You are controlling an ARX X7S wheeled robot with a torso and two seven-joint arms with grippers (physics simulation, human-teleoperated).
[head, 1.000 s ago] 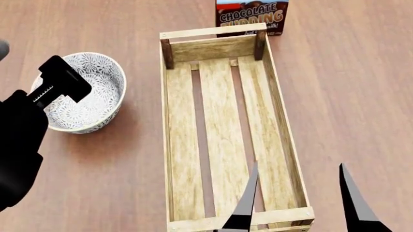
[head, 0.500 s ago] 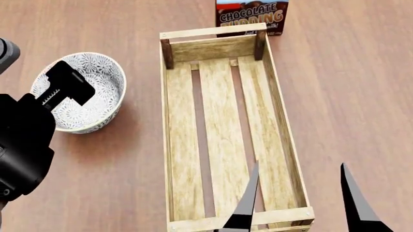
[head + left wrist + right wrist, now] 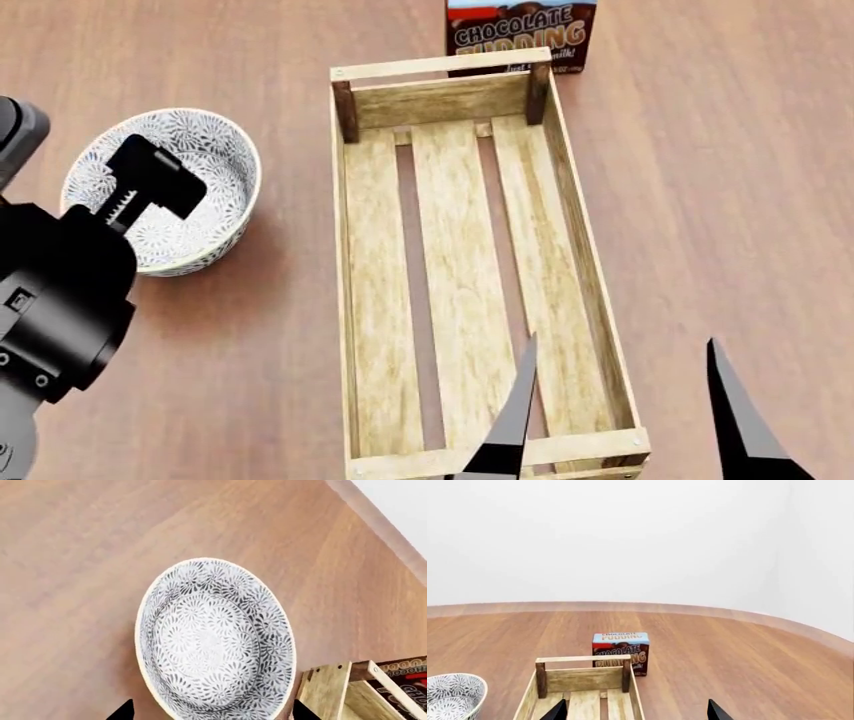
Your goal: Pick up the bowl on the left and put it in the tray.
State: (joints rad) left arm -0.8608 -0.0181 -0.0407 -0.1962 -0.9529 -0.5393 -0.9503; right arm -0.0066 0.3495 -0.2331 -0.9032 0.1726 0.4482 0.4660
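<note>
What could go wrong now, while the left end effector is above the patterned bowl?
The left end effector hangs open over the bowl; a poor hold on the rim may tip or drop it. The bowl looks about as wide as the wooden crate, so it could catch a side wall.

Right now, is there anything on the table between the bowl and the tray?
No. In the head view only bare wooden table separates the bowl from the tray; the pudding box stands behind the tray.
</note>
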